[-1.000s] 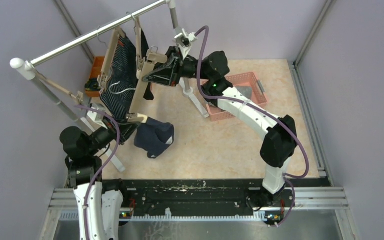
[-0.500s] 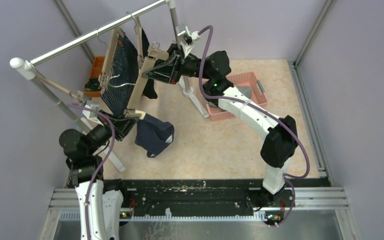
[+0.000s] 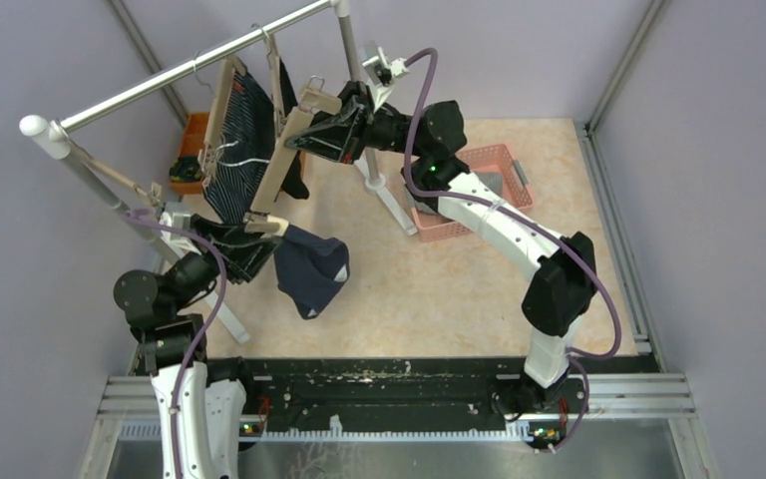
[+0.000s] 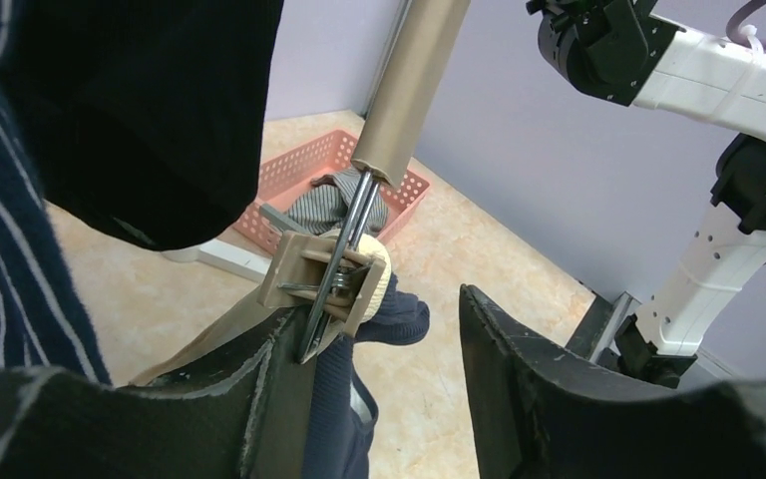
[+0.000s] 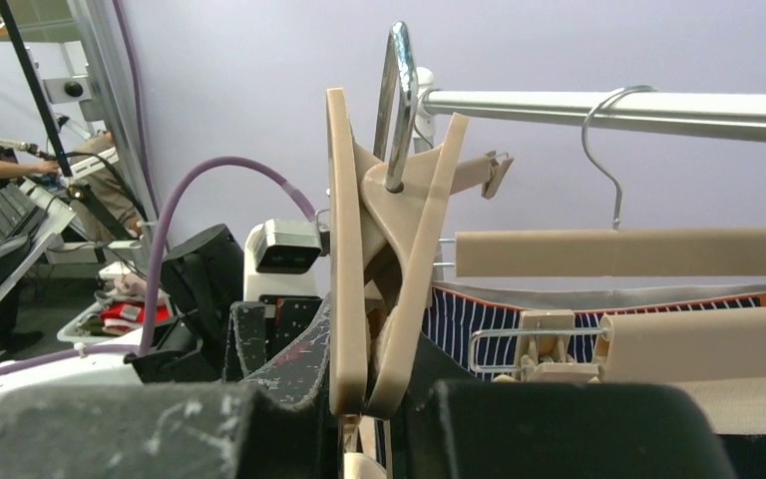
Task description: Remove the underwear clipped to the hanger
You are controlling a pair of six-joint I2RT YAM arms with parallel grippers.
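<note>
Left wrist view: my left gripper (image 4: 374, 314) stood parted around the clip (image 4: 321, 275) pinning navy underwear (image 4: 331, 431) while my right gripper (image 5: 359, 384) clamped the hanger (image 5: 399, 230); squeezing that clip seemed next.

I find no readable text, label, number or sign anywhere: none on the beige plastic hanger (image 5: 347, 249), navy cloth underwear (image 3: 239, 140) or pink plastic basket (image 3: 481, 155).

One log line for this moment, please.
left end effector: open around clip | right end effector: shut on hanger | navy underwear: hanging from clip, not yet released
</note>
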